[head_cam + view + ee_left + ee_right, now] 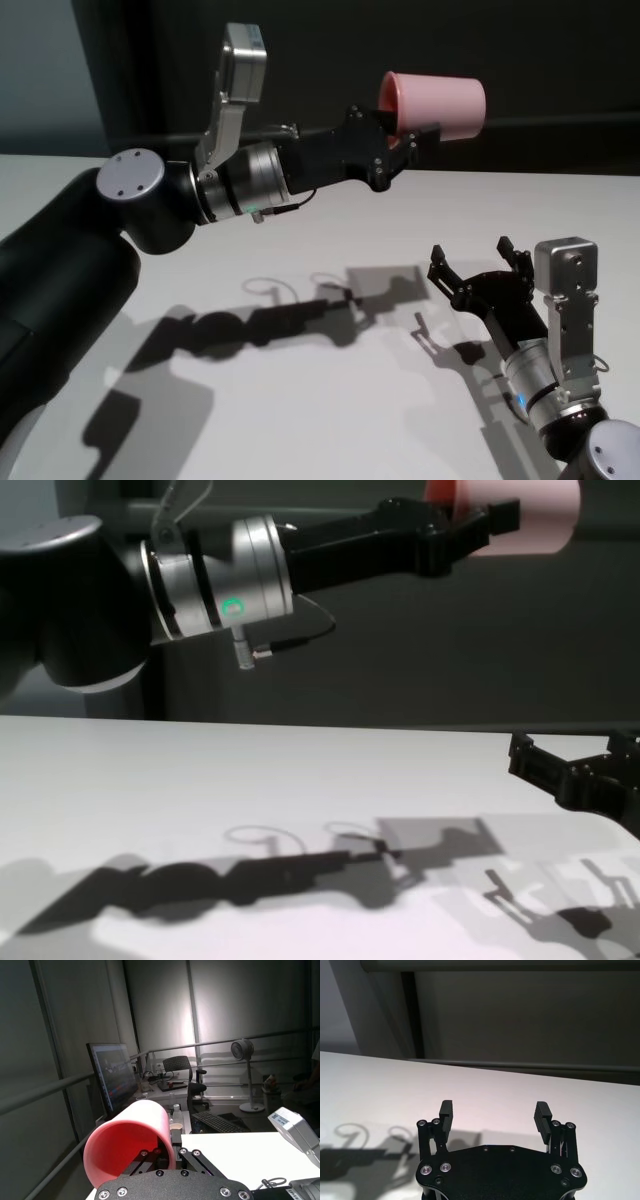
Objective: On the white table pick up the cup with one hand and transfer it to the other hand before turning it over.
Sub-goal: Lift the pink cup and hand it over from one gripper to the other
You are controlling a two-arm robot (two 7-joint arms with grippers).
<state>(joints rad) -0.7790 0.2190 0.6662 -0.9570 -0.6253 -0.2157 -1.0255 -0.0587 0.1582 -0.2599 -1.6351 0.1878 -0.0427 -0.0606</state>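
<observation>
Nearest the head camera, at the near right corner of the scene, the right gripper (478, 262) sits low over the white bench (300, 420), pointing away from the robot. Its jaws stand wide apart with nothing between them; the right wrist view shows the two ribbed fingertips (446, 1110) well separated above bare bench surface (490, 1095).

Higher up and farther off, the left gripper (405, 135) reaches across from the left on its silver-and-black arm, held well above the bench. Its jaws are closed on the pink cup (432, 105), which is clear of the bench and lies on its side in the air: in the head view the open mouth faces left, toward the gripper body, and the base points right. One black finger crosses the mouth of the cup while another runs along its outer wall, so the rim is pinched between them. In the left wrist view the cup (131, 1141) shows its mouth and smooth pink inner wall just beyond the gripper's plate, and nothing can be seen inside it. The chest view catches the cup (530, 515) at the top right, above and to the left of the right gripper (580, 770).

Dark shadows of both arms fall across the bench.
</observation>
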